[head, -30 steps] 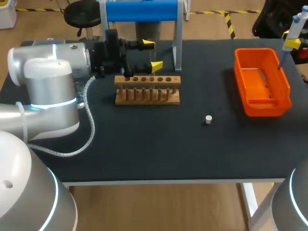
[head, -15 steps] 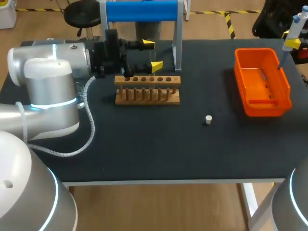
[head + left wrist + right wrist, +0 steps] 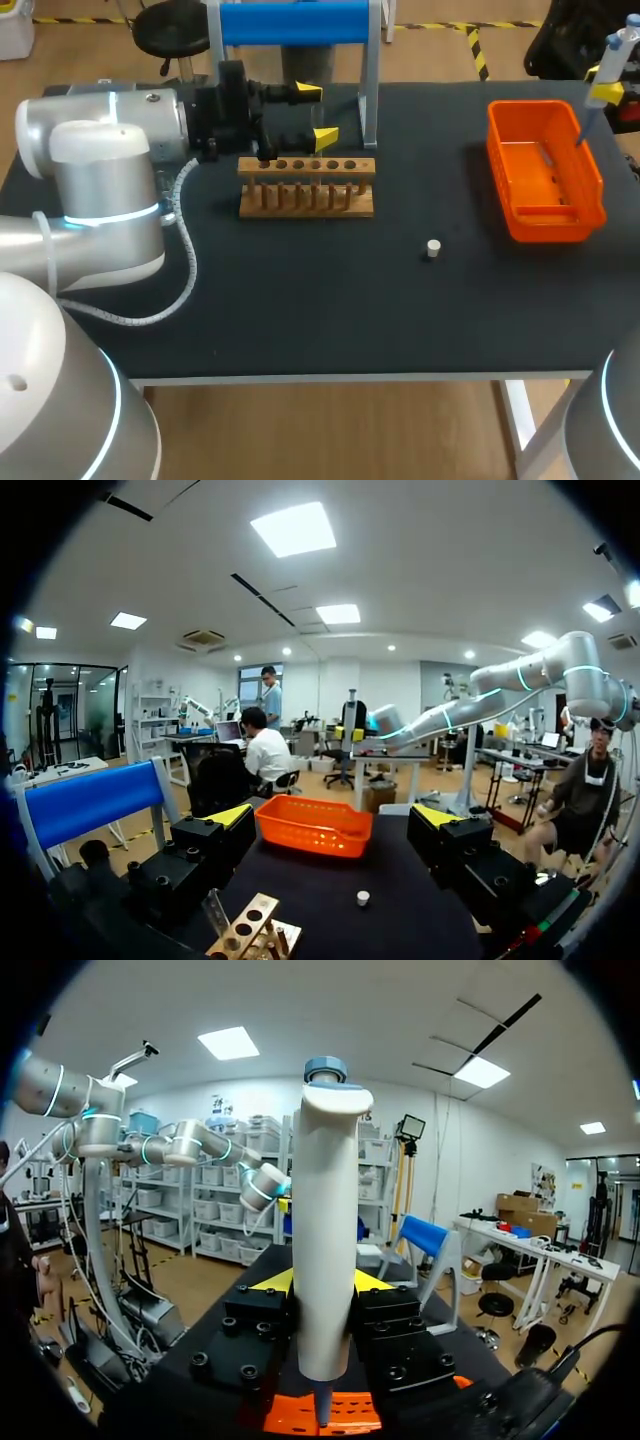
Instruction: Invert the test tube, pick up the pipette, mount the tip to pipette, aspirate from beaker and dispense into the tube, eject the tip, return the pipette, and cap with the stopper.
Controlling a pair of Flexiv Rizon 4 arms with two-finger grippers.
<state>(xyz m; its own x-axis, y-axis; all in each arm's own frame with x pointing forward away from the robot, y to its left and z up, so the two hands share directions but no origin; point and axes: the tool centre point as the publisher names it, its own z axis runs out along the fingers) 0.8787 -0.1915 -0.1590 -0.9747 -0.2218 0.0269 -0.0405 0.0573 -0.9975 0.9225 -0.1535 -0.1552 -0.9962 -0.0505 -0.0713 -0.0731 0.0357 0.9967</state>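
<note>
The black table (image 3: 300, 300) carries a wooden test tube rack (image 3: 306, 190) just beside the left gripper (image 3: 316, 113). A small white stopper (image 3: 433, 248) lies well apart from both grippers. An orange basket (image 3: 548, 226) is set under the right gripper (image 3: 320, 1285). A blue-topped stand (image 3: 295, 22) is noted behind the left gripper.

**Change.** Only a slight change is found. Set against the frames of a second ago and half a second ago, the left arm, the rack, the stopper and the basket are placed as they were. A slight shift of the pipette (image 3: 325, 1210) is seen.

**Tool state.**
- The right gripper's fingers are closed on the pipette body from two sides.
- The pipette is held upright between them, with its narrow lower end pointed into the basket below.
- Whether a tip is still mounted on that end cannot be determined.
- The left gripper's fingers are spread wide and nothing is seen between them.
- A test tube cannot be picked out with certainty at the rack.

**Meaning for the task.** The shift is judged to be the start of a move toward the basket at the tip-ejection step. The pipette is not yet returned and the stopper is not yet fitted, so both later steps are judged outstanding.
</note>
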